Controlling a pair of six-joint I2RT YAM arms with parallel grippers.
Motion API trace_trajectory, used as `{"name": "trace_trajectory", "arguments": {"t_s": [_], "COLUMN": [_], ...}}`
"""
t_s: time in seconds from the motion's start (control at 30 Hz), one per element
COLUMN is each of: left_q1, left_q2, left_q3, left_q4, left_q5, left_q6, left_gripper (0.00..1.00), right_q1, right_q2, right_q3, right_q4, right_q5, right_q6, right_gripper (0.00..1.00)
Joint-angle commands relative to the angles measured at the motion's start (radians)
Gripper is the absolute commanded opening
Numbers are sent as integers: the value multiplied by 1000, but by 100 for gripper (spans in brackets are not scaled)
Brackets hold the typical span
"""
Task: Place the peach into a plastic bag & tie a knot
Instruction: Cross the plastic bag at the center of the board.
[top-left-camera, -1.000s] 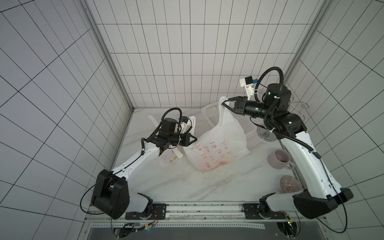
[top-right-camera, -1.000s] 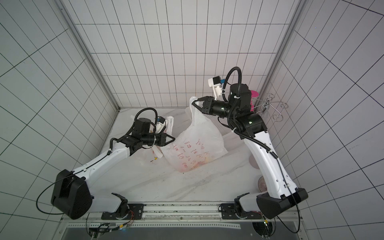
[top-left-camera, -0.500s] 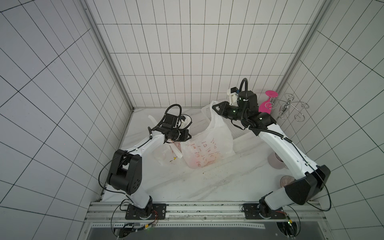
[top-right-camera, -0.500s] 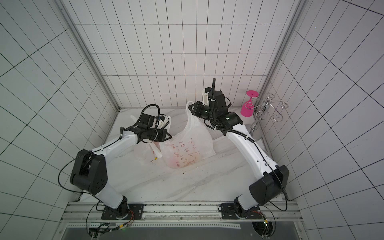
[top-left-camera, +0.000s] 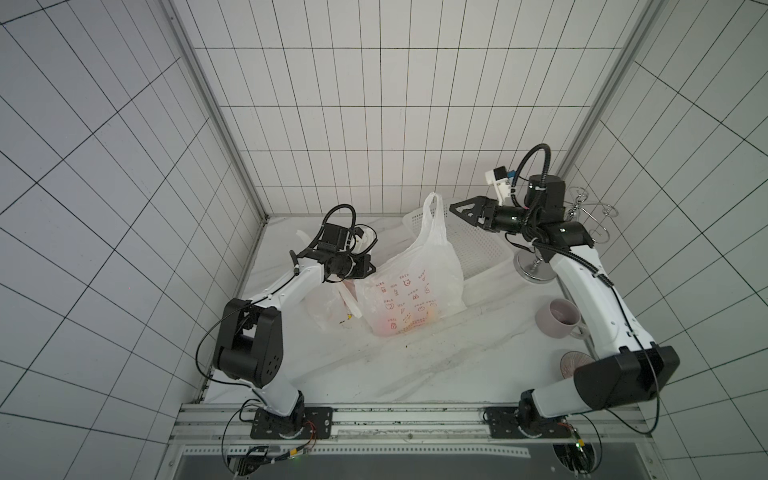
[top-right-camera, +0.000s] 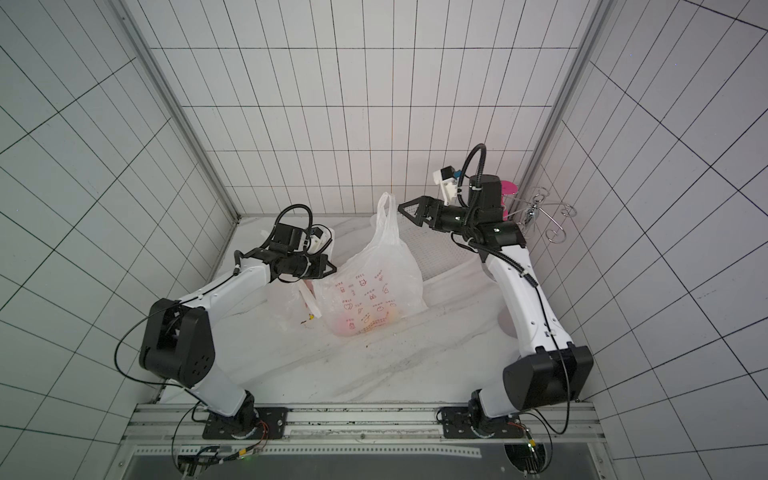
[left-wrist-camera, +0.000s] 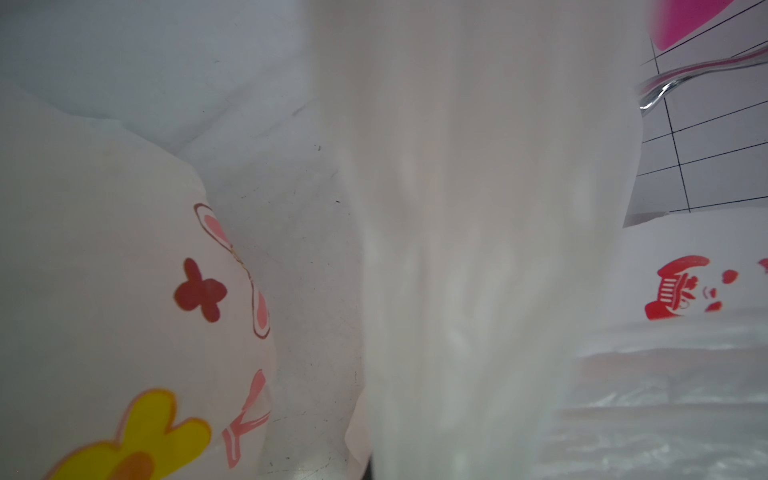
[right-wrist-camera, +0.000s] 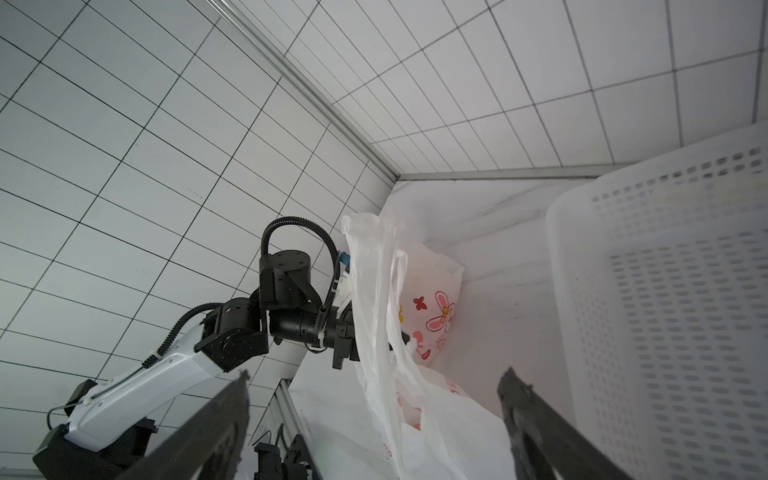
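- The peach (top-left-camera: 430, 319) lay at the bottom of the plastic bag (top-left-camera: 415, 286), showing only as an orange-pink blur through the printed film in both top views.
- The plastic bag stood on the worktop (top-left-camera: 415, 374) about midway between the left and right edges. Its base rested on the marble and its top was drawn upward toward the far edge.
- One handle loop (top-left-camera: 433, 212) rose free above the bag, with nothing gripping it.
- The left gripper (top-left-camera: 369, 269) met the bag's upper part on the side facing the left edge. Its jaws were pressed together on a fold of the film, and blurred white plastic filled most of the left wrist view.
- The right gripper (top-left-camera: 462, 214) hung in the air just beside the handle loop without touching it, its jaws spread wide and empty. In the right wrist view its two dark fingers (right-wrist-camera: 224, 411) stood far apart, with the bag beyond them.
- A second bag (top-left-camera: 328, 307), printed with rabbits and flowers, lay touching the plastic bag on the left-edge side, below the left gripper.
- A white perforated basket (top-left-camera: 478, 249) sat in the far right corner, behind the plastic bag.
- A chrome wire stand (top-left-camera: 534, 270) stood at the right edge beside the basket.
- A mug (top-left-camera: 559, 318) sat further along that edge, and a small dish (top-left-camera: 575, 362) lay toward the near right corner, partly hidden by the right arm.
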Motion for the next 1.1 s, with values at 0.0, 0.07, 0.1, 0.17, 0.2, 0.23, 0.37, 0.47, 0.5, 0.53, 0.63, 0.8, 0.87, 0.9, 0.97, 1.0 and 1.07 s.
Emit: {"name": "trace_trajectory", "arguments": {"t_s": [0.0, 0.07, 0.1, 0.17, 0.2, 0.23, 0.37, 0.47, 0.5, 0.53, 0.63, 0.8, 0.87, 0.9, 0.97, 1.0, 1.07], "left_q1": [29, 31, 32, 28, 24, 19, 0, -5, -5, -5, -4, 19, 36, 40, 42, 42, 42], "left_q2": [-40, -46, -51, -64, -71, -78, -97, -100, -101, -104, -109, -108, -102, -99, -94, -94, -94], "left_q3": [8, 9, 7, -3, -7, -10, -31, -39, -41, -41, -41, -40, -38, -36, -32, -30, -30], "left_q4": [31, 35, 41, 64, 72, 78, 98, 102, 102, 102, 102, 106, 112, 113, 113, 114, 119], "left_q5": [13, 16, 24, 47, 52, 56, 67, 73, 73, 73, 67, 56, 57, 56, 57, 59, 63], "left_q6": [9, 7, 4, -7, -8, -7, -1, 2, 2, 5, 10, -3, -18, -21, -28, -30, -37], "left_gripper": [0, 0, 0, 0, 0, 0, 0, 0, 0, 0, 0, 0, 0, 0, 0, 0, 0], "right_q1": [-9, -7, -6, -2, 5, 16, 68, 104, 112, 114, 108, 91, 92, 91, 91, 92, 97], "right_q2": [-127, -185, -202, -203, -188, -167, -60, 10, 28, 44, 73, 63, 64, 67, 79, 86, 105], "right_q3": [-164, -269, -306, -355, -356, -355, -331, -305, -296, -290, -282, -324, -335, -336, -334, -331, -318], "right_q4": [-23, 11, 25, 61, 70, 87, 151, 155, 154, 156, 158, 177, 180, 179, 178, 177, 170], "right_q5": [-20, 35, 52, 82, 85, 88, 48, -8, -17, -32, -126, -280, -317, -329, -338, -341, -346], "right_q6": [-207, -286, -313, -343, -357, -361, -378, -420, -429, -436, -454, -460, -469, -470, -470, -469, -465], "right_gripper": [97, 100, 99, 99, 99, 100, 99, 100, 99, 100, 98, 94, 92, 90, 87, 85, 78]}}
